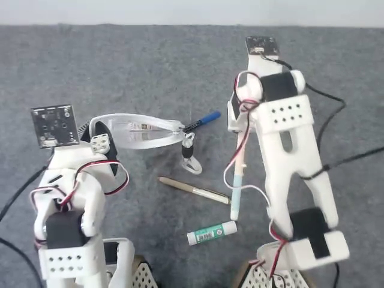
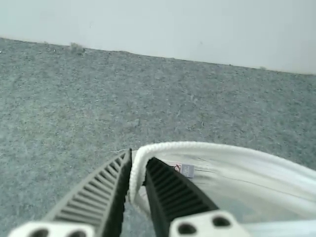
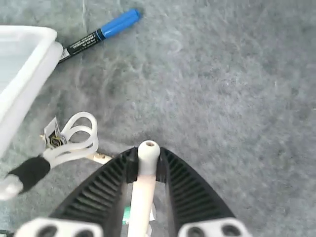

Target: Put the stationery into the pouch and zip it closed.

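Presently we see the left gripper (image 2: 138,159) clenched on the rim of the clear pouch (image 1: 141,132), we judge to hold its mouth open. The right gripper (image 3: 148,153) grasps a white pen (image 1: 237,195) by its end, seemingly ready for insertion. A blue-capped marker (image 1: 203,122) lies at the pouch mouth; a tan pen (image 1: 192,189) and a glue stick (image 1: 211,233) wait nearby. The pouch's small tag (image 2: 186,170), the marker's print and the glue stick's green label are not legible.
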Action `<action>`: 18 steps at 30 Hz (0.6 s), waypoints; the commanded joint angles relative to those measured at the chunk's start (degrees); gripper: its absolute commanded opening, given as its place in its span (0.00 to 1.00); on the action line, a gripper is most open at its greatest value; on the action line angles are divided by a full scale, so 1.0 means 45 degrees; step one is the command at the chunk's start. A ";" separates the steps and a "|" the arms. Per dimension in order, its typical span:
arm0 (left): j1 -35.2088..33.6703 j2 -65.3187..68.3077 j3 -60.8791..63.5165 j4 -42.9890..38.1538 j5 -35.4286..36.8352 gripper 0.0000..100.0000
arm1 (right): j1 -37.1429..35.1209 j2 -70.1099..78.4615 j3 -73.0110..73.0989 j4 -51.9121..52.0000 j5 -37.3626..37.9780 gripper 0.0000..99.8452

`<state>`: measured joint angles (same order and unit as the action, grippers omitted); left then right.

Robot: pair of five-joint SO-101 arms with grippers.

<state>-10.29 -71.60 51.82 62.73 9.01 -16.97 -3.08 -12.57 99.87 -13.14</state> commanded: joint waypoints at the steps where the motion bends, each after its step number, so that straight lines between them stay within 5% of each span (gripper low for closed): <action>1: -0.0020 0.0039 -0.0010 -0.0371 0.0215 0.01 | -0.0127 -0.1885 0.0645 -0.0166 0.0215 0.01; 18: -0.0020 0.0039 0.0147 -0.0547 0.0215 0.01 | -0.1690 -1.1341 0.6720 -0.3350 0.0195 0.01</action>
<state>-10.29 -71.69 52.70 61.67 9.01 -24.09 -45.89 17.49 86.15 -13.14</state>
